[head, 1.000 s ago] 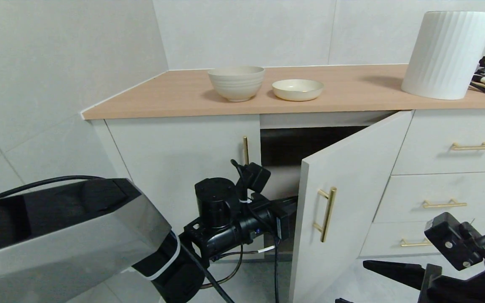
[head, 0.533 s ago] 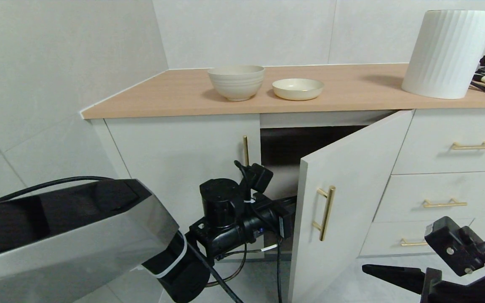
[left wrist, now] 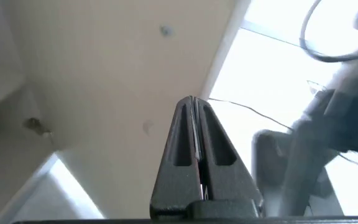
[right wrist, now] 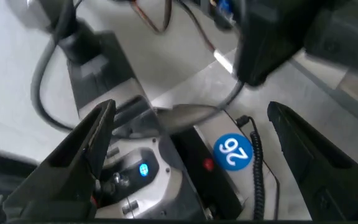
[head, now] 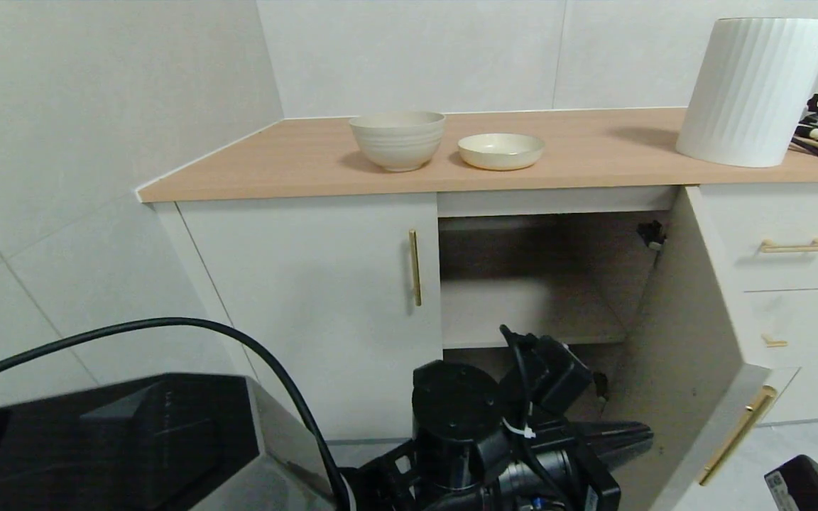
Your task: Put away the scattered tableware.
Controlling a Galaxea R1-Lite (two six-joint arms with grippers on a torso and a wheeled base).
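The bowl [head: 397,140] is sitting on the counter [head: 274,170], with the shallow dish [head: 501,150] just beside it on the right. Both are appearing rigid, smooth-glazed, breakable and fairly light. Pinching over the rim is probably the securest hold, as the curved walls are likely slippery. Below, the cupboard shelf [head: 530,312] is lying exposed. The left gripper [head: 640,431] is hanging low before it, jaws pressed together, empty. The door [head: 693,341] is standing wide. The right gripper [right wrist: 191,124] is spreading wide, holding nothing.
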